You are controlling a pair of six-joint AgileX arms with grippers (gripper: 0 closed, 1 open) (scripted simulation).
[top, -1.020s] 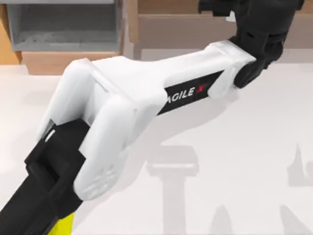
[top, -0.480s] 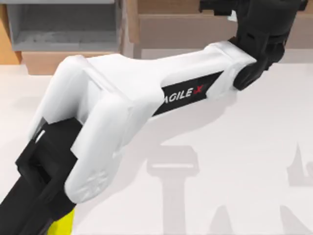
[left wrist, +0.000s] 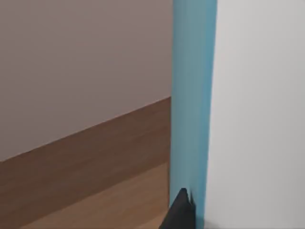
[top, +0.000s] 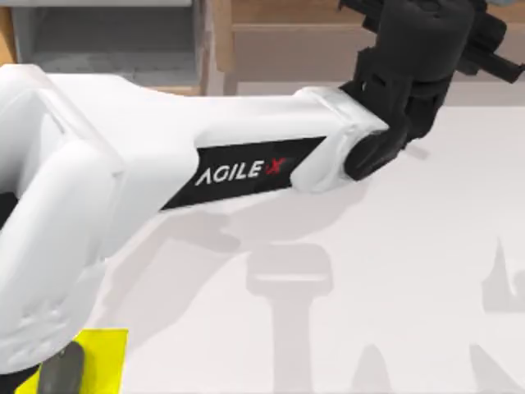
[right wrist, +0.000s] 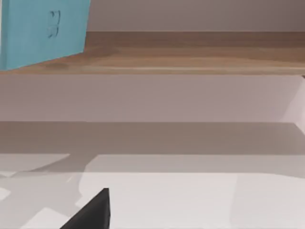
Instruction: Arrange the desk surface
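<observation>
Broad, flat, matte white tabletop [top: 410,271], by far the largest thing below the overhead camera, running from the near edge to the foot of the furniture at the back. Plain and unmarked, crossed by soft grey shadows.

At its near left corner, a small bright yellow mat [top: 102,353] with a dark grey object [top: 61,373] lying on it. Along the far edge, a light-brown wooden shelf [top: 303,45] and, to the left, a grey-lined drawer unit [top: 107,37]. On the shelf board, a light blue book [right wrist: 43,31], upright.

Left arm [top: 246,168] stretched across the tabletop from the left, left end effector [top: 410,33] up at the shelf, close against the blue book; opening cannot be told. Right end effector [right wrist: 93,210] low over the tabletop, facing the shelf; opening likewise cannot be told.
</observation>
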